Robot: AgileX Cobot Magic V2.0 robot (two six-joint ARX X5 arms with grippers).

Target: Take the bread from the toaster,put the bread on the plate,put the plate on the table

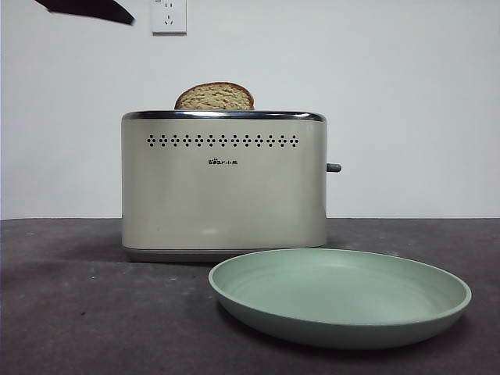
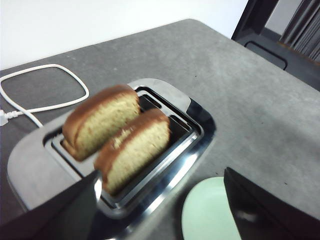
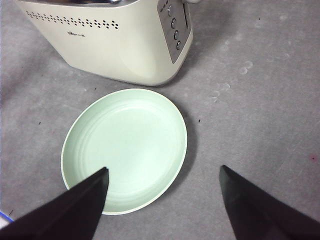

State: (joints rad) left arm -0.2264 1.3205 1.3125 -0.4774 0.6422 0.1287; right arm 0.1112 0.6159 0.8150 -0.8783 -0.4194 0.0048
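While both slices stand in the toaster slots, the bread sits nearer the plate, its twin slice behind it. Left gripper hovers above the toaster, jaws spread, empty. Right gripper hangs over the plate, jaws apart, empty. Plate lies on the table just beside the toaster.

White cord, wall socket.
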